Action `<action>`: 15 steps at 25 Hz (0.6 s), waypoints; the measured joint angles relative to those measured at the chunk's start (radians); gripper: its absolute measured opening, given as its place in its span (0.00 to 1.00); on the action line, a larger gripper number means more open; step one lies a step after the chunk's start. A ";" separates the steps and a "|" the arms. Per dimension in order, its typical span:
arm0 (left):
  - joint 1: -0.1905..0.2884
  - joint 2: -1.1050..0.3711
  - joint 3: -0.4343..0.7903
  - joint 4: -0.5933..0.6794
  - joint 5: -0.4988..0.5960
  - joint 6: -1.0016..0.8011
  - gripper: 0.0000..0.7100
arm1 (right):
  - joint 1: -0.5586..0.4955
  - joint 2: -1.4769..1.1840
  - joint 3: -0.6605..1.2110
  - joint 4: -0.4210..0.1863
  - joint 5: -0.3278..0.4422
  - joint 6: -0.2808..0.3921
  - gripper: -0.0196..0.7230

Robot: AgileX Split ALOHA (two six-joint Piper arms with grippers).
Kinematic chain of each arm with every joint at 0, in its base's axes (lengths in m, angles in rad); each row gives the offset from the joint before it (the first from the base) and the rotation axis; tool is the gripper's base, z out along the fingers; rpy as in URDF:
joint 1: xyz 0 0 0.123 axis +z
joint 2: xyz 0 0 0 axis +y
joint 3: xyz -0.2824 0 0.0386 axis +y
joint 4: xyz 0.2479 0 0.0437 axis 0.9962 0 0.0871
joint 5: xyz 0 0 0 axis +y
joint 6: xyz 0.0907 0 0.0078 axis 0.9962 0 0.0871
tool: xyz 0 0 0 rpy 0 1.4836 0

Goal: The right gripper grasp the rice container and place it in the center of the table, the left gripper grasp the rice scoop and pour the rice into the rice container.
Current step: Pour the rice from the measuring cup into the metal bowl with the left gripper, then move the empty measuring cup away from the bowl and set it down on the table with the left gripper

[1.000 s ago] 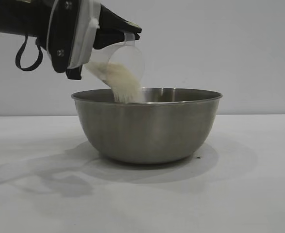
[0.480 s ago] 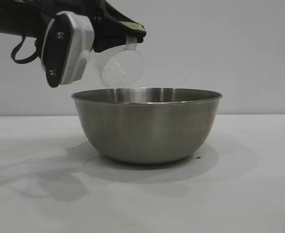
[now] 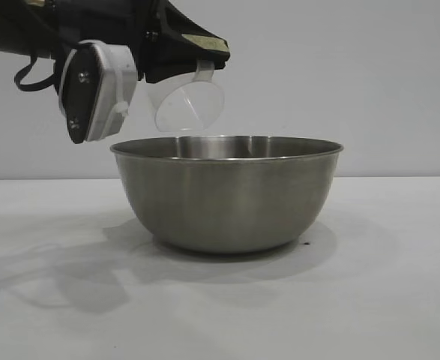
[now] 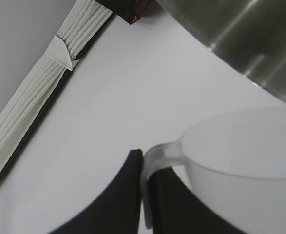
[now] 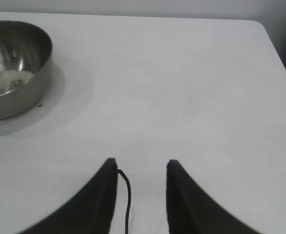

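Observation:
The rice container (image 3: 227,195), a large steel bowl, stands on the white table (image 3: 369,300). The rice scoop (image 3: 188,105) hangs tipped on its side just above the bowl's left rim, and it looks empty. My left gripper (image 3: 211,52) is shut on the scoop's loop handle; in the left wrist view the handle (image 4: 147,161) is pinched between the black fingers, with the bowl's wall (image 4: 250,39) beyond. Rice (image 5: 6,83) lies as a pale layer in the bowl (image 5: 16,58). My right gripper (image 5: 138,165) stands open over bare table, well away from the bowl.
A thin black cable (image 5: 128,195) runs between the right fingers. The table's rounded far corner and edge (image 5: 274,44) show in the right wrist view. A pleated white strip (image 4: 45,83) runs along the table's side in the left wrist view.
A second ago rice was streaming from the scoop into the bowl. The stream has stopped, the scoop has emptied, and the left wrist has rolled further and sunk slightly.

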 joint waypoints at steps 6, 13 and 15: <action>0.000 0.000 0.000 -0.188 0.000 -0.361 0.00 | 0.000 0.000 0.000 0.000 0.000 0.000 0.34; 0.000 0.000 0.000 -0.460 0.000 -1.002 0.00 | 0.000 0.000 0.000 0.000 0.000 0.000 0.34; 0.000 0.000 0.000 -0.541 0.000 -1.160 0.00 | 0.000 0.000 0.000 0.000 0.000 0.000 0.34</action>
